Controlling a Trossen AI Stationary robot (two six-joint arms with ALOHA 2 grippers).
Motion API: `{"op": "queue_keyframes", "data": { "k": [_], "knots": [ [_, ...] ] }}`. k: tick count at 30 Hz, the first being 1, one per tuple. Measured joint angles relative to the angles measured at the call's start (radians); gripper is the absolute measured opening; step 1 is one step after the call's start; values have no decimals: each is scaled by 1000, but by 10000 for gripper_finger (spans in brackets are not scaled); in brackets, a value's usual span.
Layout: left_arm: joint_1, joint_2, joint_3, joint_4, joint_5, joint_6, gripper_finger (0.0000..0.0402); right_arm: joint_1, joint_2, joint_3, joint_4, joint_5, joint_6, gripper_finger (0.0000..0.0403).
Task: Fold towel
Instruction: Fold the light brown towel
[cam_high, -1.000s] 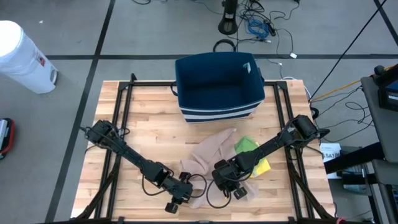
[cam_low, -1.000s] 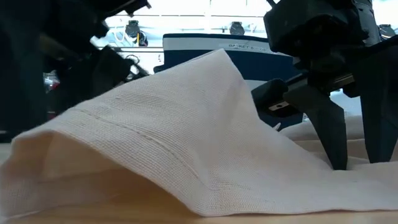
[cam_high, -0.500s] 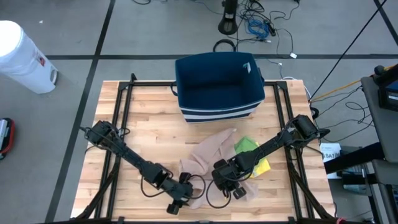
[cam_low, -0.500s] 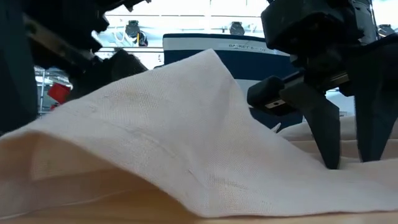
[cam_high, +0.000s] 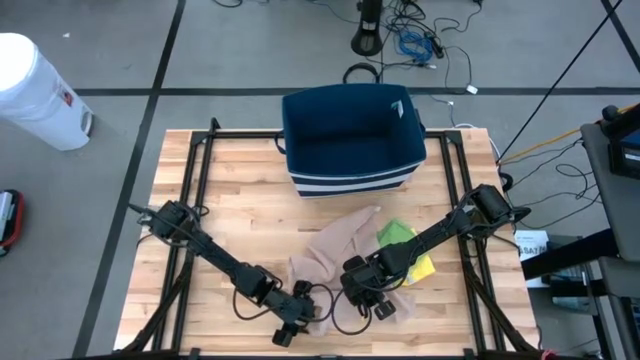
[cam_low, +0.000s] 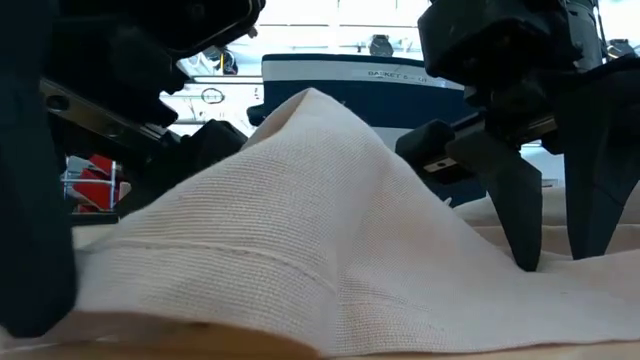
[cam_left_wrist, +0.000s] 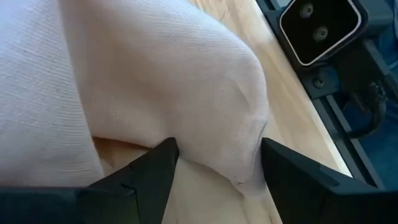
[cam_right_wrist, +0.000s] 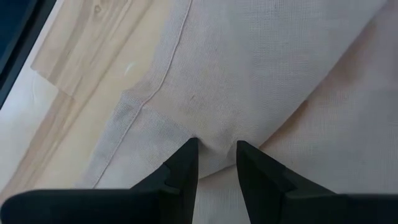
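The left pincer (cam_high: 303, 318) stands apart at the beige woven towel (cam_high: 330, 255), low centre of the wooden worktop (cam_high: 240, 200). The right pincer (cam_high: 375, 300) is clamped on a fold, arm reaching diagonally.

Two slim black jointed arms, looped with thin black cables. The left gripper (cam_high: 300, 318) and right gripper (cam_high: 372, 303) carry tapered, matte dark fingers (cam_right_wrist: 181, 163).

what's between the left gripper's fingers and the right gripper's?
Only the beige towel: left gripper open around a fold, right gripper pinching a bunched fold. Wrist views show both.
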Motion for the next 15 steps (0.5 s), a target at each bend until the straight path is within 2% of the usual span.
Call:
{"op": "queue_keyframes", "data": {
  "k": [5,13,15],
  "knots": [
    [7,-2,-1,-14,4,3,200,-4,0,0,0,0,-4,98],
    [3,-2,1,-96,-2,24,71,-7,-1,0,-1,0,-1,98],
    [-3,-11,23,-176,-5,27,37,-7,-1,0,-5,-2,0,98]
  ]
}}
